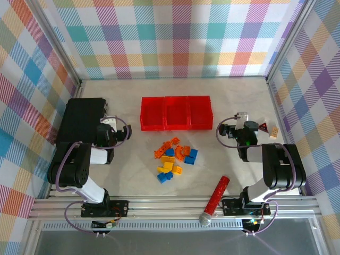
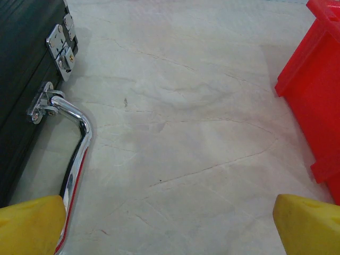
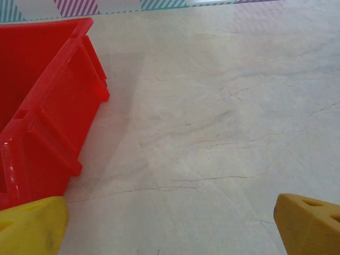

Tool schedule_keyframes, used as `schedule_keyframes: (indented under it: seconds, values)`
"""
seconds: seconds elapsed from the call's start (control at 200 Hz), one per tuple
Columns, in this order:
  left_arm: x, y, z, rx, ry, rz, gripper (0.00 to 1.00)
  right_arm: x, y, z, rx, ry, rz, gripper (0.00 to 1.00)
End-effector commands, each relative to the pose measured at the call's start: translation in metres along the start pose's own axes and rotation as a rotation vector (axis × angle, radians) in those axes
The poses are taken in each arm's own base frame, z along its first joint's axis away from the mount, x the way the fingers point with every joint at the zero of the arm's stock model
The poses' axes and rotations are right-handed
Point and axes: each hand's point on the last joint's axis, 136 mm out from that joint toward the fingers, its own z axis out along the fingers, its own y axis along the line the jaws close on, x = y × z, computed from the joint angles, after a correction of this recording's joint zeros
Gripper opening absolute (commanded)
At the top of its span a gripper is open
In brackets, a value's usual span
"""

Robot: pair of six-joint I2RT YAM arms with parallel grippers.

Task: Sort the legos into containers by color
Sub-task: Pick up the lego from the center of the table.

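- My left gripper (image 2: 170, 228) is spread wide, empty, beside the black case (image 2: 21, 69).
- My right gripper (image 3: 170, 228) gapes empty by the containers (image 3: 48, 117).
- I see the legos (image 1: 174, 158) heaped between both arms.

The large black hard case (image 2: 21, 79) runs off the left edge of the left wrist view, and its bent chrome handle (image 2: 79, 133) leaves at the bottom. The yellow fingertips (image 2: 29, 226) of the left gripper (image 2: 170, 228) are cut there too. The row of opaque red plastic bins (image 2: 313, 95) is cropped at the right, and at the left in the right wrist view, where the right gripper (image 3: 170, 228) shows only fingertip corners. From above, the small orange, yellow and blue plastic bricks (image 1: 173, 158) overlap too closely to count; the small tan block (image 1: 274, 132) and dark triangular piece (image 1: 263, 126) are too small to read.
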Motion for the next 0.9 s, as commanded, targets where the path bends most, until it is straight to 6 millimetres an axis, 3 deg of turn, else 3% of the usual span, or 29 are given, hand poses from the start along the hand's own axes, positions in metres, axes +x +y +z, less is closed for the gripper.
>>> schedule_keyframes:
  seconds: [0.0,0.895]
  values:
    - [-0.0143,-0.0022,0.0007,0.002,-0.036,0.017,1.0,-0.0125,0.001,0.001,-0.014,-0.032,-0.004,0.99]
    - [-0.0135,-0.0021,0.0004,0.0,-0.036,0.018,1.0,-0.0131,-0.0016,0.0016,0.001,-0.03,0.006,0.99]
